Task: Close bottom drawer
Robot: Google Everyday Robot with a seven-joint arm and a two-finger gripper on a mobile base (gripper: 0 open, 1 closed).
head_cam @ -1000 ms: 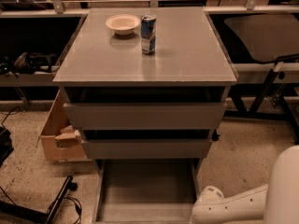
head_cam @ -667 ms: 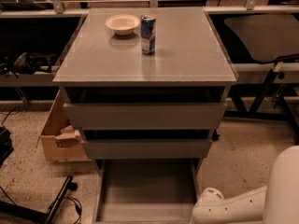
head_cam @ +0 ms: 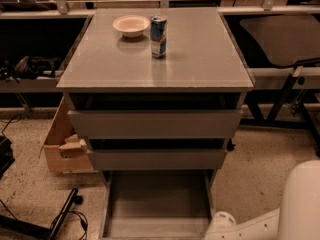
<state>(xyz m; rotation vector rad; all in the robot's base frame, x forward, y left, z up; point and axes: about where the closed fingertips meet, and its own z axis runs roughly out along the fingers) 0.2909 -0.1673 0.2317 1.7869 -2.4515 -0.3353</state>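
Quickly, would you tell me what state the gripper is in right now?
Gripper: out of the camera view, so its state cannot be told; only the white arm shows at lower right, beside the open bottom drawer.

A: How many drawers?
B: Three: top drawer (head_cam: 155, 124), middle drawer (head_cam: 157, 159), bottom drawer (head_cam: 157, 204).
A: On the table (head_cam: 200, 59)?
B: One bowl (head_cam: 131, 25), one can (head_cam: 158, 36).
A: Elsewhere?
B: One cardboard box (head_cam: 62, 144) at left, one robot arm (head_cam: 260, 224) at lower right; gripper out of view.

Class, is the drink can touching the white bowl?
Apart: the camera view shows the can standing nearer, bare top between its base and the bowl. The tool is out of view.
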